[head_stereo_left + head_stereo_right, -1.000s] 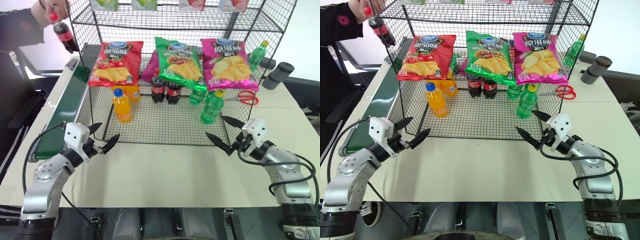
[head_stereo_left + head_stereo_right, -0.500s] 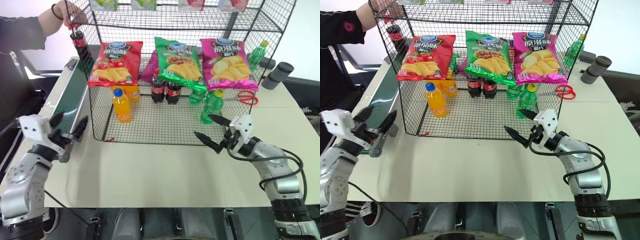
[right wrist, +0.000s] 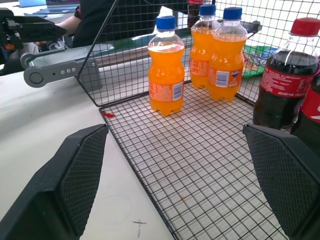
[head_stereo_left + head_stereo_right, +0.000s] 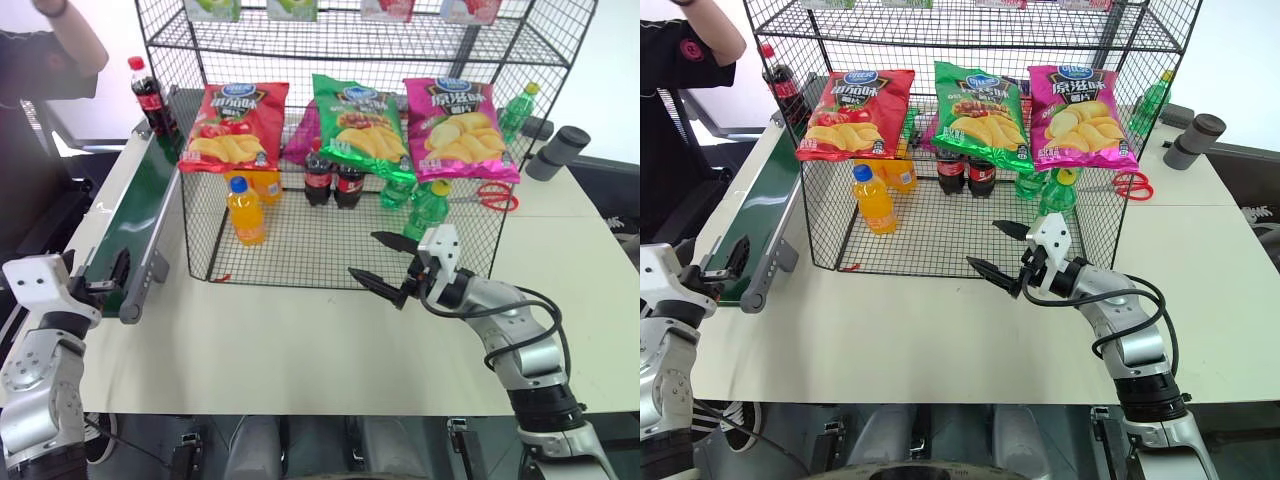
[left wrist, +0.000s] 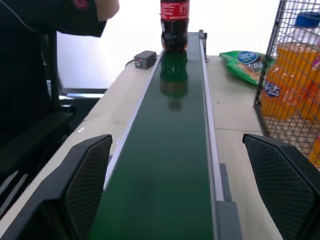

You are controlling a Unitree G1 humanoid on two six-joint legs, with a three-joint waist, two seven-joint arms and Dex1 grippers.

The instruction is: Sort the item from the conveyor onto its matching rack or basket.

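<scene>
Cola bottle standing upright at far end of green conveyor, beside black wire rack; left gripper hovering at belt's near end, jaws gaping and empty; right gripper hanging before rack's front edge, jaws likewise spread, gripping nothing.
</scene>
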